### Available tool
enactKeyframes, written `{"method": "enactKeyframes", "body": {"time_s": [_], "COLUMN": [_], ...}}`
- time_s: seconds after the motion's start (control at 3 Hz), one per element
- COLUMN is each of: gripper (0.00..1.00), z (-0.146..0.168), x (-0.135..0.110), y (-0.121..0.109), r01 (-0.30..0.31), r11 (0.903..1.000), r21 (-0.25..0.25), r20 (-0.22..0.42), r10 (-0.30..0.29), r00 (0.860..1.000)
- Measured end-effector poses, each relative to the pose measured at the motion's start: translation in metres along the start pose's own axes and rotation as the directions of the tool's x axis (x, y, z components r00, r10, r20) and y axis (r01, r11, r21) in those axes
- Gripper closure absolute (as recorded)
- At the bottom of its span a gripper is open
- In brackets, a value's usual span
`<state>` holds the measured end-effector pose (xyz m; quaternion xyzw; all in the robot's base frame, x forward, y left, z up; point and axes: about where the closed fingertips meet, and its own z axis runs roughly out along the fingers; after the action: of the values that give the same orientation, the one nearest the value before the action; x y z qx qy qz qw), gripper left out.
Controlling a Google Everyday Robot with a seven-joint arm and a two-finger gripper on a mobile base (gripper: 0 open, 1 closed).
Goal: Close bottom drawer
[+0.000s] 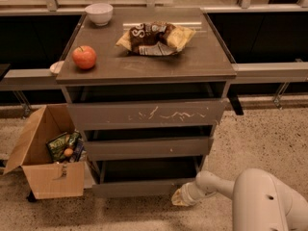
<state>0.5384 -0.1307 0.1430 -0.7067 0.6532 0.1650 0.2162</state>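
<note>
The grey cabinet has three drawers, all pulled out a little. The bottom drawer [137, 187] is the lowest one, a shallow grey tray with a plain narrow front, and its dark inside shows above the front. My gripper [180, 197], on the white arm [216, 184] that comes in from the lower right, is low to the floor. It touches the right end of the bottom drawer's front.
Above are the middle drawer [147, 148] and the scratched top drawer [144, 114]. On the cabinet top lie an apple [84, 57], a white bowl [99, 13] and a snack bag [155, 37]. An open cardboard box [45, 165] with items stands on the floor at the left.
</note>
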Motion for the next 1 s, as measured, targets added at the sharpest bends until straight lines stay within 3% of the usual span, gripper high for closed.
{"method": "enactKeyframes", "body": {"time_s": [1.0], "gripper": [0.13], "z": [0.0001], "x": [0.0], "y": [0.0001], "r01": [0.0], "r11": [1.0], "r21": [0.0], "r20": [0.0], "r10": [0.0], "r00": [1.0]}}
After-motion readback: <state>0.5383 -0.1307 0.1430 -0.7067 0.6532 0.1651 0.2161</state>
